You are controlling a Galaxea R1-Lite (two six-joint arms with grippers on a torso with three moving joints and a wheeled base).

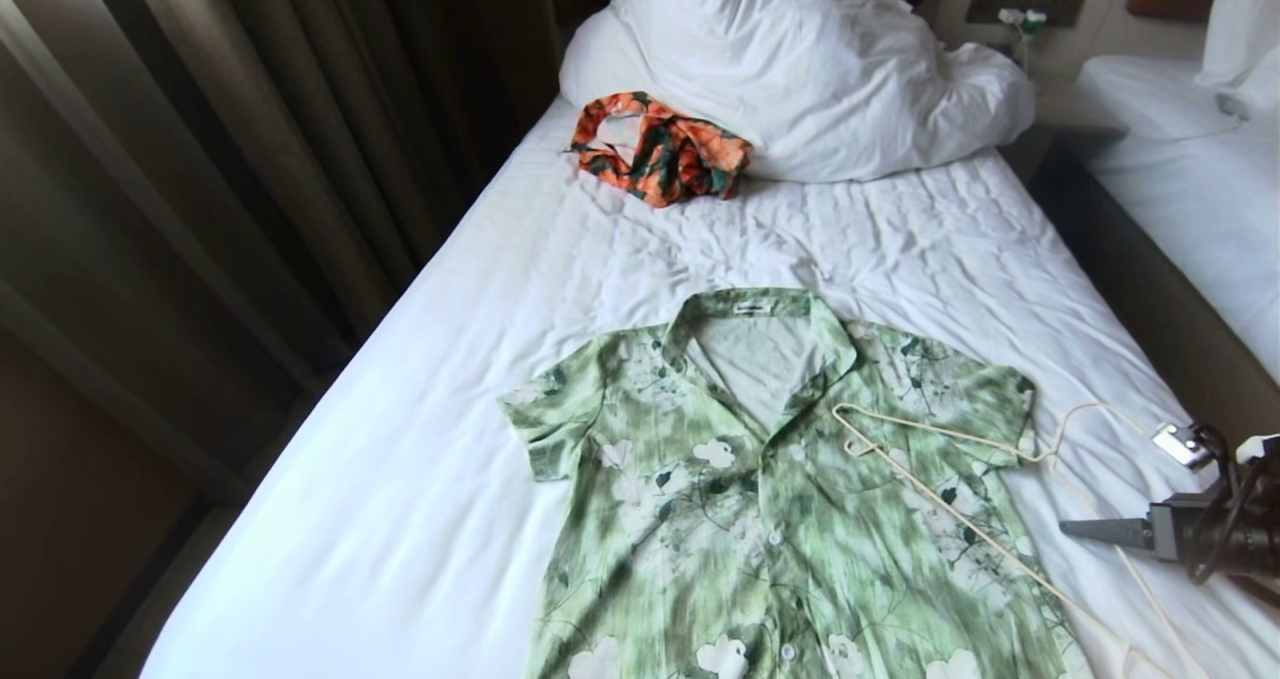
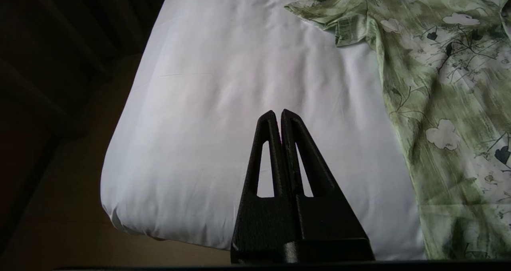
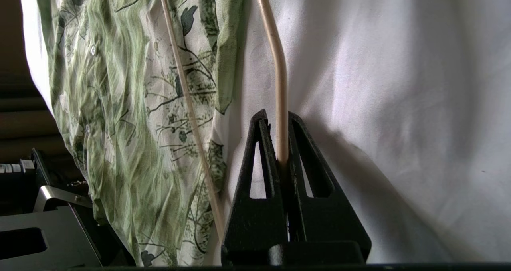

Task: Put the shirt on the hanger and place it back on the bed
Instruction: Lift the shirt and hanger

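Right tool clenched on thin cream wire hanger, beside mottled green shirt.

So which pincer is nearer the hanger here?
Right. The right pincer is shut on the hanger beside the shirt. The left pincer is shut over bare bed on the shirt's far side.

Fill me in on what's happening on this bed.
The right gripper is shut on the hanger, whose far end lies across the shirt. The shirt is spread flat, front up, on the bed. The left gripper is shut and empty above the bare sheet beside the shirt.
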